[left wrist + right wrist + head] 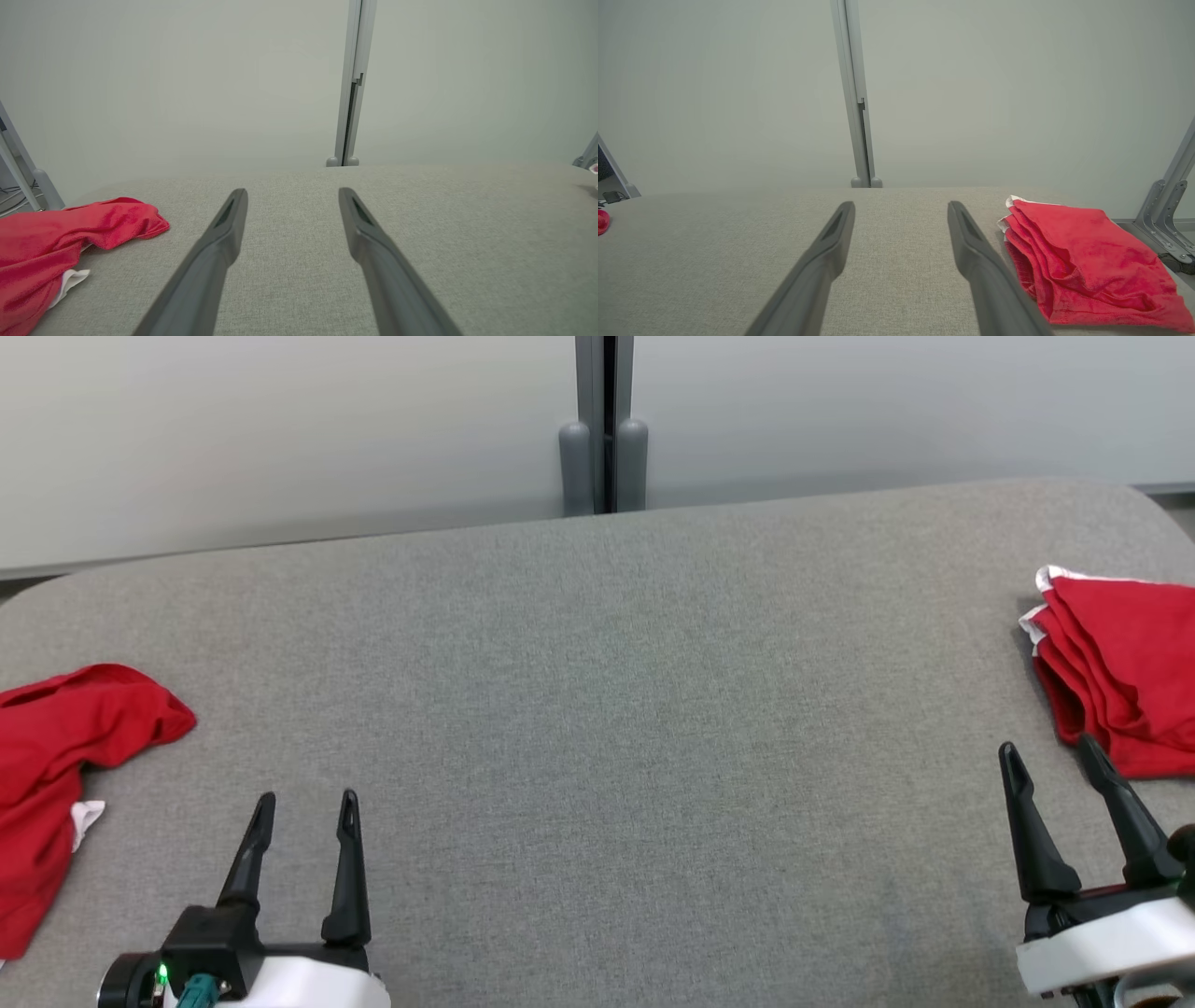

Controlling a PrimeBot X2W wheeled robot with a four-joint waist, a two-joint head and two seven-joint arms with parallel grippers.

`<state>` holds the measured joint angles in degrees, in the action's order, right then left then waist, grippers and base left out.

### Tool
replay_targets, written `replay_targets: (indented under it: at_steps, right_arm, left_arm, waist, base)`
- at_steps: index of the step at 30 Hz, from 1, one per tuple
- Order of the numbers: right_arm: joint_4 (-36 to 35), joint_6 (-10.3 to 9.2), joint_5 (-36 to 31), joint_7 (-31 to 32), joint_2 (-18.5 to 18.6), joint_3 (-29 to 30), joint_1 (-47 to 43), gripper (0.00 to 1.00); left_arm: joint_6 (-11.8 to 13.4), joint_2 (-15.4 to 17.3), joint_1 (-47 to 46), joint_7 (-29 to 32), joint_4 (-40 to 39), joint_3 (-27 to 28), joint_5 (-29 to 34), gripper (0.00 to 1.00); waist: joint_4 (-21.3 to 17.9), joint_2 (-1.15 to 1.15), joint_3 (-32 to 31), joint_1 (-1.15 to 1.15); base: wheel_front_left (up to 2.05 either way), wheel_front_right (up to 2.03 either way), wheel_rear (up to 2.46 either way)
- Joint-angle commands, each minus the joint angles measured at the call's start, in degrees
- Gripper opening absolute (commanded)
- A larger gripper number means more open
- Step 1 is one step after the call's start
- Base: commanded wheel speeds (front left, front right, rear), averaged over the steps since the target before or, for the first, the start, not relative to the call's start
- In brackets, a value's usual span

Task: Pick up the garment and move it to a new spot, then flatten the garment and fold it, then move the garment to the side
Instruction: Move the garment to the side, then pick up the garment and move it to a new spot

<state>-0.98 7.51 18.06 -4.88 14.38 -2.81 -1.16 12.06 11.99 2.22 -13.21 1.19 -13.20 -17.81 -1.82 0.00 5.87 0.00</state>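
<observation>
Grey woven cloth covers the table (597, 709), which spans the frame below pale wall panels (280, 429) and a grey post (605, 429). The crumpled red garment (56, 756) lies at the left edge of the head view, bunched in loose folds with a white patch (89, 817) showing at its lower right; it is judged to be the piece to work on. A folded red garment (1120, 663) sits at the right edge in neat layers with white trim. Expect the crumpled piece to be light, soft and limp: it will sag and drape when lifted. Pinch a thick fold at the raised bunch nearest the frame centre. The left gripper (308, 798), lower left, has its fingers spread apart, empty, near the garment but clear of it. The right gripper (1047, 745), lower right, is likewise spread and empty.
</observation>
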Motion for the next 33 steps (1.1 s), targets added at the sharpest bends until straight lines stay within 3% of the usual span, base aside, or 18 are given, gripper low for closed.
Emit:
replay_targets:
  at_steps: [1, 11, 33]
  right_arm:
    - [-0.84, -0.04, -0.48, 0.63, -0.04, 0.17, -1.11, 1.0]
    - [-4.74, -0.03, -1.29, 3.86, -1.28, 0.53, -5.7, 1.0]
    - [-6.75, -0.03, -1.53, 5.4, -2.13, 2.3, -7.79, 1.0]
  left_arm:
    - [-0.09, 0.4, 0.99, -0.18, 0.13, 0.03, -0.47, 1.0]
    - [0.26, 0.88, 4.79, 1.0, -0.14, -0.69, -1.28, 1.0]
    - [1.15, 1.5, 4.48, 2.08, -1.03, -1.49, -1.3, 1.0]
  waist:
    - [0.31, 0.0, -1.6, 0.0]
    - [0.88, 0.0, -5.81, 0.0]
    - [1.81, 0.0, -6.23, 0.0]
  base:
    - [0.0, 0.0, 0.0]
    - [0.0, 0.0, 0.0]
    - [0.0, 0.0, 0.0]
